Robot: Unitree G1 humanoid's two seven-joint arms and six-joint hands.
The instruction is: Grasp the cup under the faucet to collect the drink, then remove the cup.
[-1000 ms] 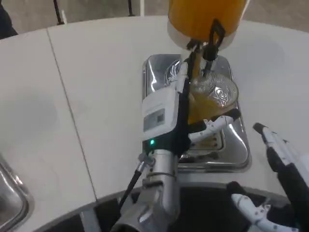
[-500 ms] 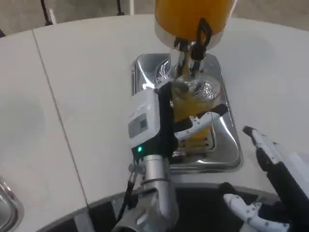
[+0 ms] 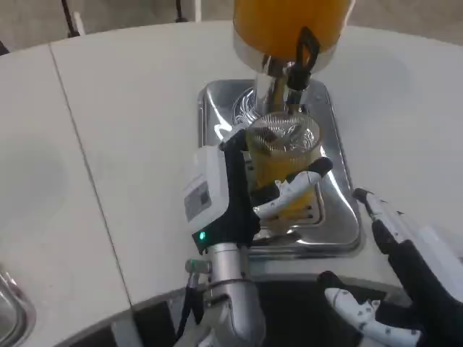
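The left hand (image 3: 242, 191) holds the clear cup (image 3: 281, 170), its fingers (image 3: 293, 186) wrapped around the side of the cup that faces the camera. The cup is filled most of the way with orange drink and stands upright over the slotted part of the steel drip tray (image 3: 217, 108), just in front of the faucet (image 3: 293, 76) and slightly lower in the picture than the spout. The faucet has a black handle and hangs from the base of the drink dispenser (image 3: 289, 22), whose tank is full of the same orange liquid and sits at the far edge of the desk (image 3: 130, 108). The drip tray lies on the desk below the dispenser, reaching toward the near edge. Whether the bottom of the cup touches the tray grid cannot be told.

The left forearm (image 3: 228, 289) rises from the near edge of the desk, with a small green light lit on the black wrist section.

The right hand (image 3: 405, 282) hovers over the near right corner of the desk, just beside the tray's right rim and apart from the cup. Its fingers are spread wide and hold nothing, with one white fingertip pointing toward the tray.
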